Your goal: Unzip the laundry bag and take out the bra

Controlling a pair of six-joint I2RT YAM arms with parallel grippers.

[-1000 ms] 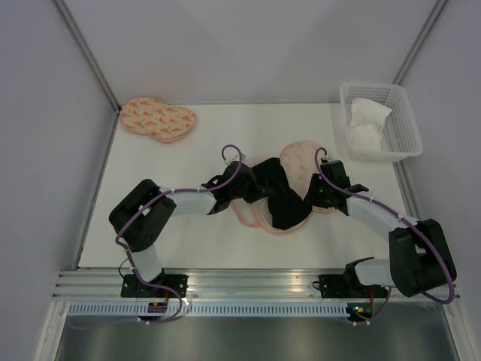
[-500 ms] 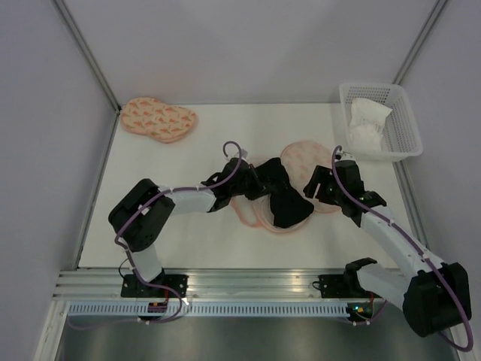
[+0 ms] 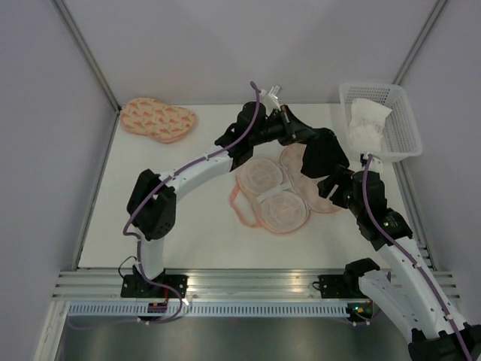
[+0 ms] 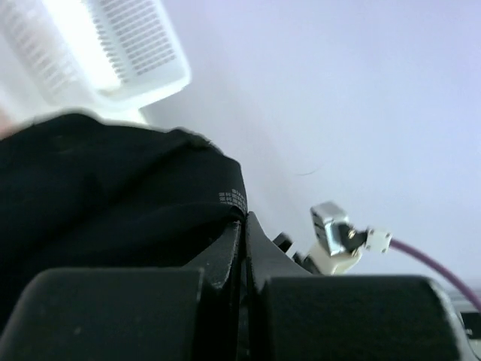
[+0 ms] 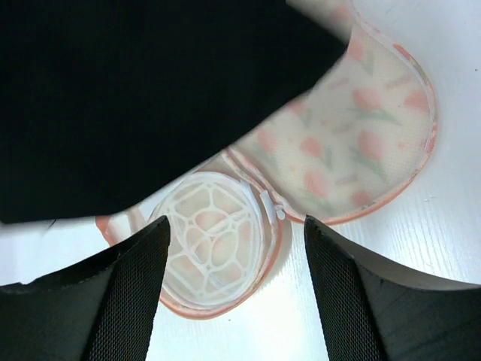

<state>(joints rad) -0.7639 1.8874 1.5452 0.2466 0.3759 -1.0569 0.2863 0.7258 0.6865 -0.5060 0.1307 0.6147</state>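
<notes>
The open laundry bag (image 3: 270, 197) lies mid-table, its two pale mesh lobes bare and its tulip-print lid (image 3: 299, 159) folded out to the right. My left gripper (image 3: 289, 129) is shut on the black bra (image 3: 323, 152), held in the air behind the bag, left of the basket. In the left wrist view the jaws (image 4: 244, 219) pinch the bra's edge (image 4: 113, 188). My right gripper (image 3: 340, 188) is open and empty above the bag's right side. Its wrist view (image 5: 234, 226) shows a mesh lobe (image 5: 214, 248), the lid (image 5: 353, 143) and the hanging bra (image 5: 150, 90).
A white lattice basket (image 3: 402, 124) holding white cloth (image 3: 367, 120) stands at the back right; it also shows in the left wrist view (image 4: 128, 45). A second, closed leaf-print pouch (image 3: 159, 119) lies at the back left. Metal frame posts run along both table sides.
My left gripper has lifted the bra out of the bag and carried it up and back toward the basket. My right gripper has drawn back to the right.
</notes>
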